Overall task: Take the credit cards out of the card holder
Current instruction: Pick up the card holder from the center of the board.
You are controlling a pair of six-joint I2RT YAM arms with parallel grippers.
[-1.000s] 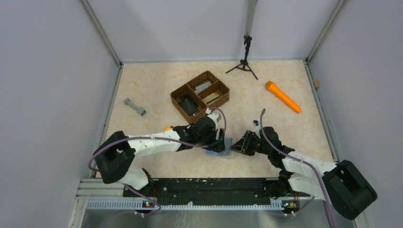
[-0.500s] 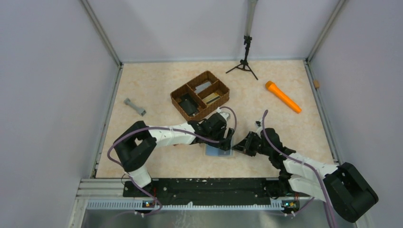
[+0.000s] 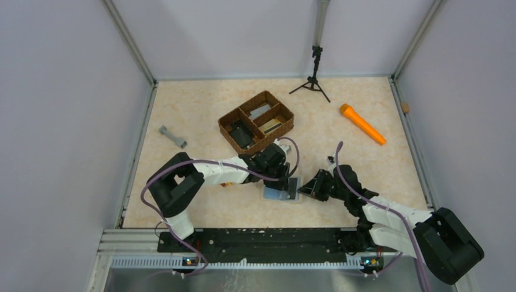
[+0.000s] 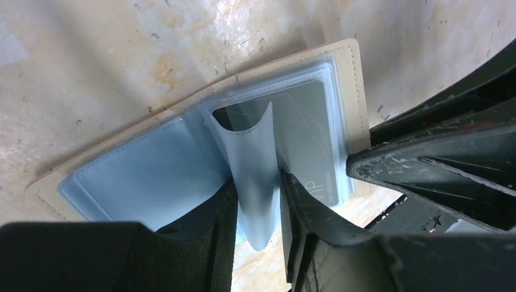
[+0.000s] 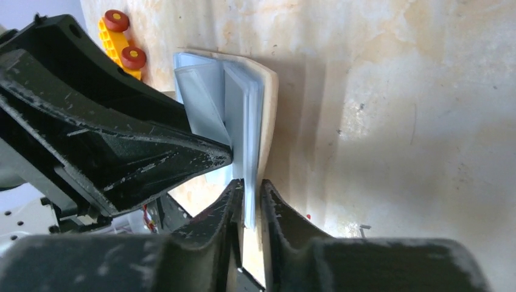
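The card holder (image 3: 281, 192) lies open on the table between both grippers, cream rim (image 4: 350, 91) around pale blue sleeves. One blue sleeve (image 4: 252, 152) curls upward, and my left gripper (image 4: 258, 182) is shut on it. A grey credit card (image 4: 313, 140) printed "VIP" shows inside the right-hand sleeve. My right gripper (image 5: 251, 185) is shut on the card holder's right edge (image 5: 251, 121), pinching the stacked sleeves. In the top view my left gripper (image 3: 290, 182) and right gripper (image 3: 306, 190) meet at the holder's right side.
A brown wicker divided tray (image 3: 256, 122) with cards and a black item stands behind the holder. An orange cylinder (image 3: 362, 123) lies at the right, a grey bar (image 3: 173, 137) at the left, a small tripod (image 3: 313, 76) at the back. A yellow toy (image 5: 122, 42) lies near the holder.
My left arm folded its elbow inward and its gripper closed from wide open onto a blue sleeve. The right gripper closed on the holder's edge.
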